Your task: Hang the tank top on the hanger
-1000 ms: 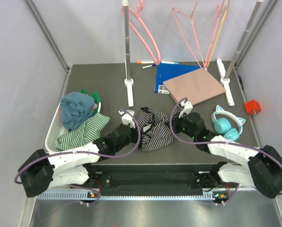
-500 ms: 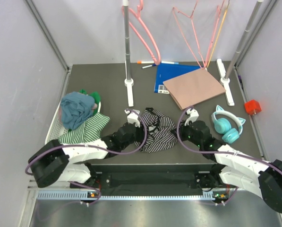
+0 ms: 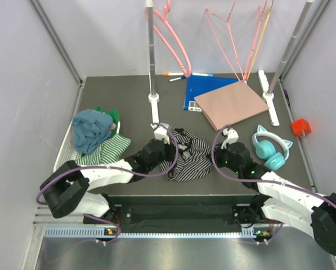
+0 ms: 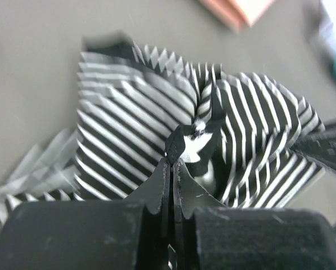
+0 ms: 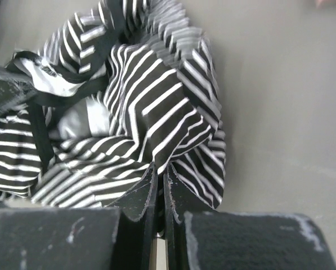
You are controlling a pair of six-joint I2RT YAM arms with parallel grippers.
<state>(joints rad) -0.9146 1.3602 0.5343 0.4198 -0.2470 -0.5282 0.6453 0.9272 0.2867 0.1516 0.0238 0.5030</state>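
The hanger's (image 3: 182, 56) hook, far behind the tank top (image 3: 187, 154), was cropped by the upper edge; the tank top's left folds were blurred.

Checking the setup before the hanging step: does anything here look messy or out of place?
The black-and-white striped tank top lies bunched in a crumpled heap on the dark table, not spread flat. A green-and-white striped garment spills over the white basket's rim.

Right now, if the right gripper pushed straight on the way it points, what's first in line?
The tank top: a striped fold sits right at the tips of the shut right gripper, apparently pinched there, so it would plough into the cloth at once. What lies behind the bunched fabric is hidden.
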